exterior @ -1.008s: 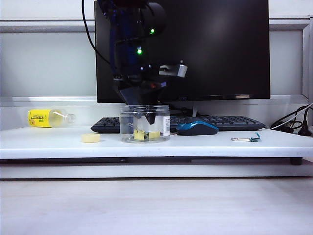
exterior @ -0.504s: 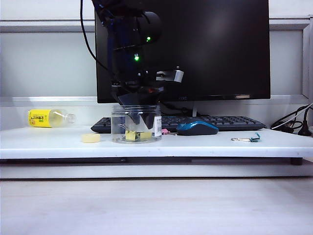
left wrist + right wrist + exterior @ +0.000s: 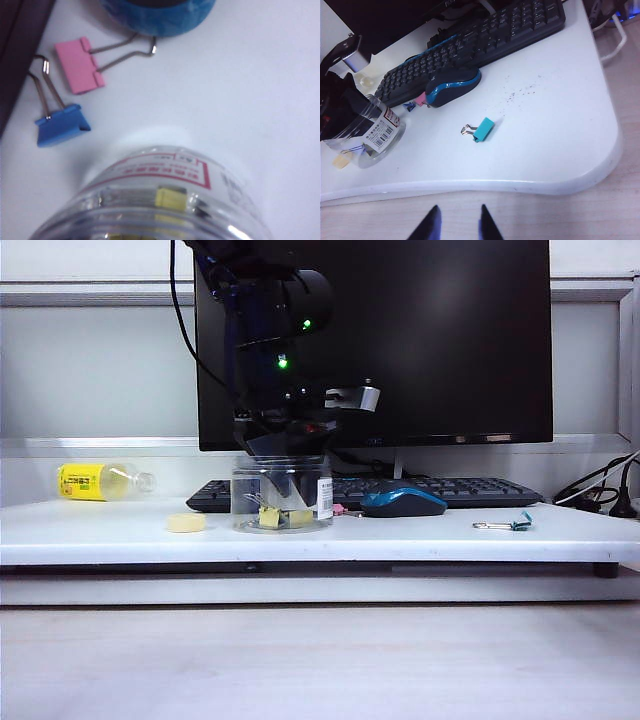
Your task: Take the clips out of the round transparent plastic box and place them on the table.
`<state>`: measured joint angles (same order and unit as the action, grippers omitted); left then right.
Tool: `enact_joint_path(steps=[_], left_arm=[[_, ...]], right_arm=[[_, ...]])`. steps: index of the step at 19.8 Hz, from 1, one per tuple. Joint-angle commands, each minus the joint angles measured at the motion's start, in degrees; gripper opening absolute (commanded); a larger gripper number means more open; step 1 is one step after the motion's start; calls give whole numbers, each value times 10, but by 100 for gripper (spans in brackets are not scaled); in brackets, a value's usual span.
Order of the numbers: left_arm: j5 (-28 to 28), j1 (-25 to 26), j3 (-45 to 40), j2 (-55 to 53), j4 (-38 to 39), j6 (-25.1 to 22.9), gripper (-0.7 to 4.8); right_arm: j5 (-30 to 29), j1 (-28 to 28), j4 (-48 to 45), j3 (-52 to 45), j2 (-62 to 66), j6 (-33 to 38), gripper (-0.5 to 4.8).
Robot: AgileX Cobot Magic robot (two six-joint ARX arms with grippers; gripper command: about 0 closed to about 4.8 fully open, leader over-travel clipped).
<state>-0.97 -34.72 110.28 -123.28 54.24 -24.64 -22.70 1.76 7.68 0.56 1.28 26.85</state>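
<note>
My left gripper (image 3: 281, 462) reaches down into the round transparent plastic box (image 3: 282, 494) on the table (image 3: 420, 537) by the mouse (image 3: 402, 501), its spread hidden, yellow clips (image 3: 272, 517) inside, my right gripper (image 3: 456, 224) parted off the table's front edge, while wrist views reveal pink (image 3: 77, 67) and blue (image 3: 60, 127) clips outside

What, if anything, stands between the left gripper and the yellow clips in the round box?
Nothing visible. The left gripper reaches down through the round transparent plastic box's open mouth, right above the yellow clips on its floor. The right gripper hangs open off the table's front edge.
</note>
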Motion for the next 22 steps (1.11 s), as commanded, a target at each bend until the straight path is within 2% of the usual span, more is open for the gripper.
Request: enact_joint_path(steps=[1, 6, 17, 22], left_arm=[[-8, 1, -12, -24, 10, -2, 277], [-44, 1, -12, -38, 42, -2, 279], [-43, 1, 80, -38, 103, 24, 278], [-43, 8, 85, -38, 104, 24, 278]], right_arm=[[1, 0, -2, 1, 0, -3, 107], [1, 0, -2, 1, 0, -3, 107], [-2, 0, -2, 1, 0, -3, 107], [-2, 0, -2, 1, 0, -3, 107]])
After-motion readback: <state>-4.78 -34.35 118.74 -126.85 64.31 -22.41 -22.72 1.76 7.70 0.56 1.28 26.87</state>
